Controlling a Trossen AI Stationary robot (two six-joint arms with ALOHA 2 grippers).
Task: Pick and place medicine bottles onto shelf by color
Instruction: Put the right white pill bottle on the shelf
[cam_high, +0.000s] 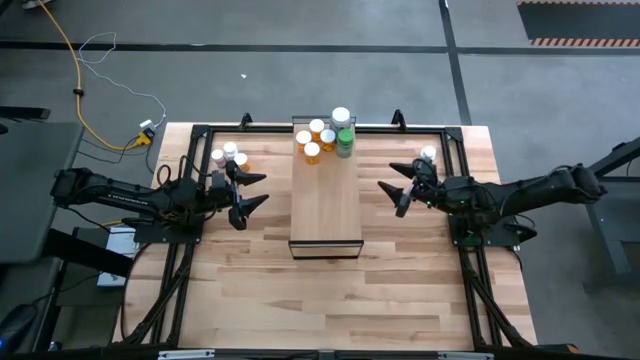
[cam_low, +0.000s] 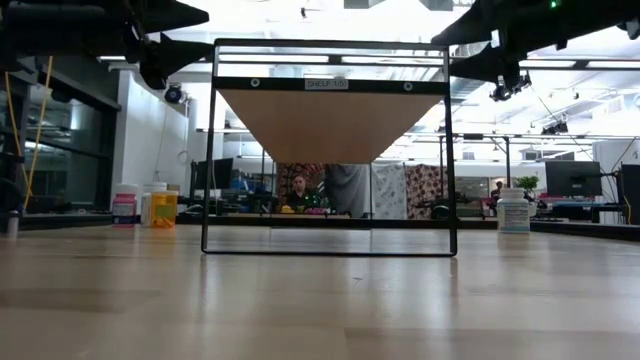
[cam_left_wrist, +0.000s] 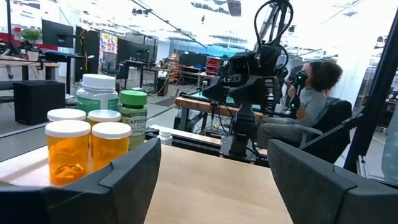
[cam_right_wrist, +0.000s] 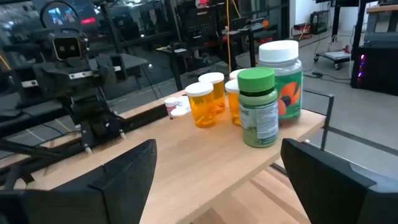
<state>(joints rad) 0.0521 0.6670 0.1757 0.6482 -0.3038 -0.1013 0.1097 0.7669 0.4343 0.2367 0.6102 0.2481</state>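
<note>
The shelf (cam_high: 325, 195) is a pale wood block in the table's middle; the low view shows it raised on a dark frame (cam_low: 330, 150). On its far end stand several orange bottles (cam_high: 312, 140), a green bottle (cam_high: 344, 142) and a larger white-capped bottle (cam_high: 341, 117). These also show in the left wrist view as the orange bottles (cam_left_wrist: 67, 152) and in the right wrist view as the green bottle (cam_right_wrist: 257, 107). Three bottles (cam_high: 229, 154) stand on the table far-left of the shelf, and one bottle (cam_high: 428, 154) far-right. My left gripper (cam_high: 250, 192) (cam_left_wrist: 214, 152) hovers open left of the shelf. My right gripper (cam_high: 393, 188) (cam_right_wrist: 219, 149) hovers open on its right.
A black frame (cam_high: 200, 130) runs around the tabletop's edges. Bare wood lies between the shelf and the table's near edge. Beyond the table a person (cam_left_wrist: 311, 93) sits at a desk, and cables (cam_high: 90, 90) lie on the floor far left.
</note>
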